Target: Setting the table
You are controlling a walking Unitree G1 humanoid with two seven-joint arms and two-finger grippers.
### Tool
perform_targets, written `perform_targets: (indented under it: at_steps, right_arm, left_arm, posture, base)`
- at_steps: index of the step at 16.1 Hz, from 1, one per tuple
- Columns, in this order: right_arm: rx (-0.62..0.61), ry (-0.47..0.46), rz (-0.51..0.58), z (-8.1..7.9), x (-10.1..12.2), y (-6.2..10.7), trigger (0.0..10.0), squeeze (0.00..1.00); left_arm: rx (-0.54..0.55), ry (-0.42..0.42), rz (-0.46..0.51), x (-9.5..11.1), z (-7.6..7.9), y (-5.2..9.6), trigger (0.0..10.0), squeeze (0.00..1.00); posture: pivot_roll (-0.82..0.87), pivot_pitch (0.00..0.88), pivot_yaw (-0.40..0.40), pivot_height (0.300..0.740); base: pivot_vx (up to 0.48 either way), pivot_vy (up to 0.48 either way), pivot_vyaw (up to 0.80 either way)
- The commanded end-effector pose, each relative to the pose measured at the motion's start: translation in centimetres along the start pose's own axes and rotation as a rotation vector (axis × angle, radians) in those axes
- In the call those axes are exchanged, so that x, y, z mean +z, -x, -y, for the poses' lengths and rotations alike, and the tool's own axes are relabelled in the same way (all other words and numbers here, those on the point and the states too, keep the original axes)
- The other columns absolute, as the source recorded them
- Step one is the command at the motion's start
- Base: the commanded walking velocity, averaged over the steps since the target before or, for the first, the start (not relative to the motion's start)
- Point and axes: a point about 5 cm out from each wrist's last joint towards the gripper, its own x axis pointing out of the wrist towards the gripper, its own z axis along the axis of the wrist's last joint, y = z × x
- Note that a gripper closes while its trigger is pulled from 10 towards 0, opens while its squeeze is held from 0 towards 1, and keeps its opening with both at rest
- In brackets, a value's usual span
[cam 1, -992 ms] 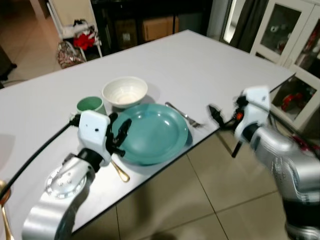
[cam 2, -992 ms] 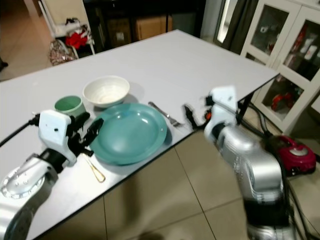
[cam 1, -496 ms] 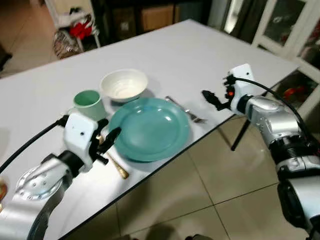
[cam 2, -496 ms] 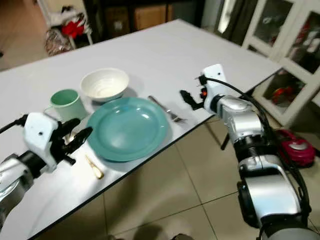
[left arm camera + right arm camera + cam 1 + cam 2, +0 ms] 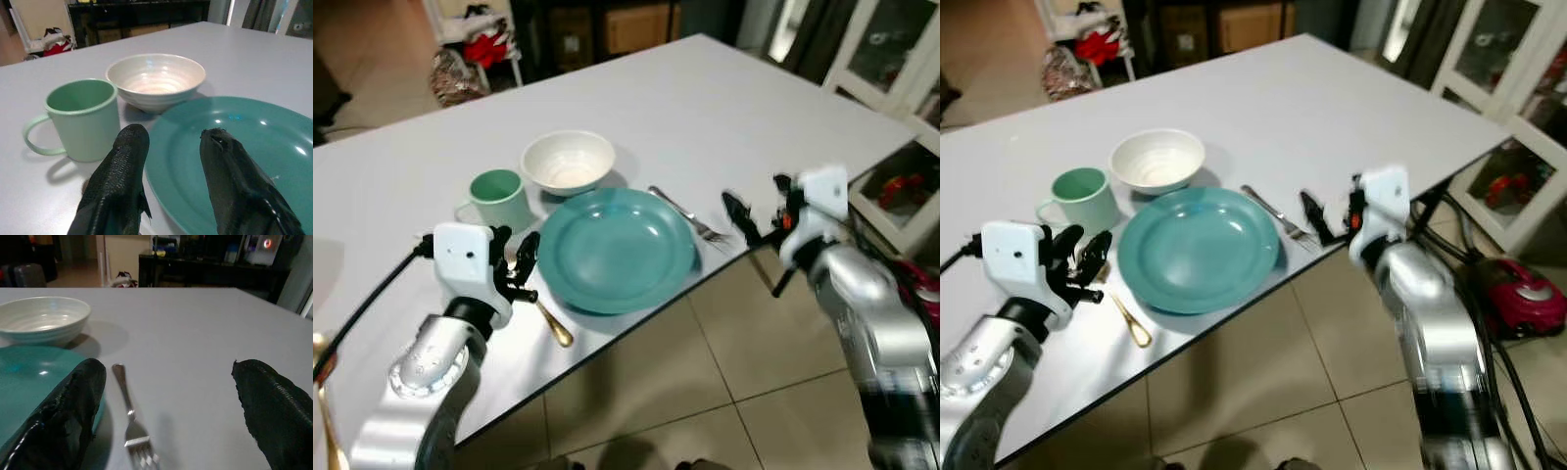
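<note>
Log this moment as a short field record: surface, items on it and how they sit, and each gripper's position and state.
surface: white table
plate: teal plate near the table's front edge
bowl: white bowl just behind the plate, empty
mug: green mug beside the bowl, on the robot's left
fork: silver fork right of the plate
spoon: gold spoon left of the plate
left gripper: open, well above the table, left of the plate, holding nothing
right gripper: open wide, well above the table, right of the fork, not gripping it
</note>
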Motion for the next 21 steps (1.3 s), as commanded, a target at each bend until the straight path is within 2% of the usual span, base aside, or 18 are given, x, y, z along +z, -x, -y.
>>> perform_targets:
  at_steps: [1, 2, 5, 11, 12, 13, 15, 17, 21]
  right_arm:
    - [0.000, 0.015, 0.025, -0.5, 0.9, 0.8, 10.0, 0.00]
    - [0.015, 0.018, 0.017, -1.4, 1.0, 1.8, 10.0, 0.00]
    - [0.010, 0.027, -0.002, -1.9, 0.9, 2.8, 10.0, 0.00]
    - [-0.043, 0.078, -0.028, -0.3, 1.4, 3.5, 10.0, 0.00]
    - [-0.040, 0.061, -0.029, -0.2, 1.6, 3.4, 10.0, 0.00]
    - [-0.010, 0.022, -0.048, -0.7, 1.4, 3.5, 10.0, 0.00]
    - [0.013, 0.003, -0.067, -1.7, 1.0, 3.7, 10.0, 0.00]
    - [-0.018, -0.012, -0.068, -2.2, 0.8, 3.9, 10.0, 0.00]
    - [-0.055, -0.052, -0.102, -2.5, 0.5, 4.5, 10.0, 0.00]
  left_arm:
    - [0.026, -0.012, 0.004, 0.1, 0.0, 0.1, 10.0, 0.00]
    - [0.037, -0.018, 0.007, 0.1, 0.1, 0.2, 10.0, 0.00]
    - [0.038, -0.022, 0.014, 0.1, 0.4, 0.3, 10.0, 0.00]
    - [0.040, -0.027, 0.032, 0.3, 0.8, -0.6, 10.0, 0.00]
    - [0.035, -0.042, 0.030, 0.3, 0.8, -0.8, 10.0, 0.00]
    - [0.022, -0.040, 0.021, 0.2, 0.9, -0.9, 10.0, 0.00]
    - [-0.006, -0.037, 0.021, 0.3, 1.3, -1.1, 10.0, 0.00]
    - [-0.024, -0.037, 0.041, 0.3, 1.3, -1.6, 10.0, 0.00]
    - [-0.026, -0.020, 0.032, 0.1, 1.4, -1.7, 10.0, 0.00]
  posture:
    - [-0.08, 0.020, 0.025, 0.740]
    - [-0.08, 0.013, 0.026, 0.740]
    - [-0.08, 0.000, 0.029, 0.740]
    - [-0.09, 0.000, 0.026, 0.740]
    - [-0.09, 0.000, 0.023, 0.740]
    - [-0.09, 0.000, 0.029, 0.740]
    - [-0.09, 0.000, 0.038, 0.740]
    - [-0.11, 0.000, 0.062, 0.740]
    - [-0.11, 0.000, 0.065, 0.740]
  base:
    - [0.000, -0.480, 0.42]
    - [0.000, -0.480, 0.68]
    - [0.000, -0.480, 0.80]
    - [0.000, -0.449, 0.77]
    - [0.000, 0.000, 0.00]
    - [0.000, 0.000, 0.00]
    - [0.000, 0.000, 0.00]
    - [0.000, 0.000, 0.00]
    - [0.202, 0.000, 0.00]
